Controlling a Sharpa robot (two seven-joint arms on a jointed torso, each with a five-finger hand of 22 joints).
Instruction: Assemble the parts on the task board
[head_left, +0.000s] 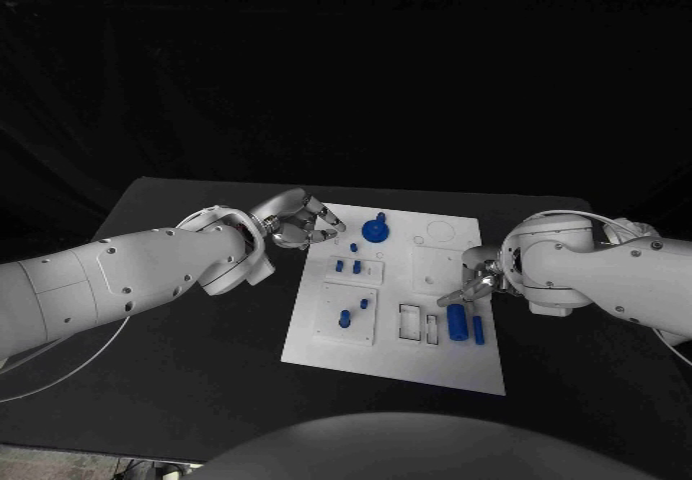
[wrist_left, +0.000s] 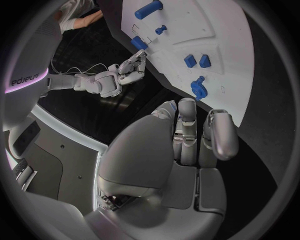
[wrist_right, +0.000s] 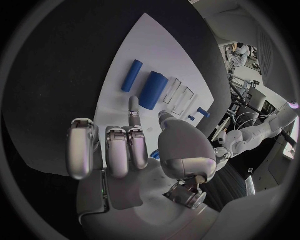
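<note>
1. Head view: the worktop (head_left: 173, 330) carries the board (head_left: 397, 340). On it, the two loose parts, a thick cylinder (head_left: 457, 323) and a thin peg (head_left: 479, 331), lie by its right edge, beside two empty slots (head_left: 420, 325).
2. Next grasp, I judge: come down over the cylinder and close across its round sides so it cannot roll.
3. Right robot hand (head_left: 476, 283) hovers just above the cylinder, one finger extended, the rest curled, holding nothing.
4. Left robot hand (head_left: 296, 220) hangs at the board's far left corner, fingers curled in, empty.
</note>
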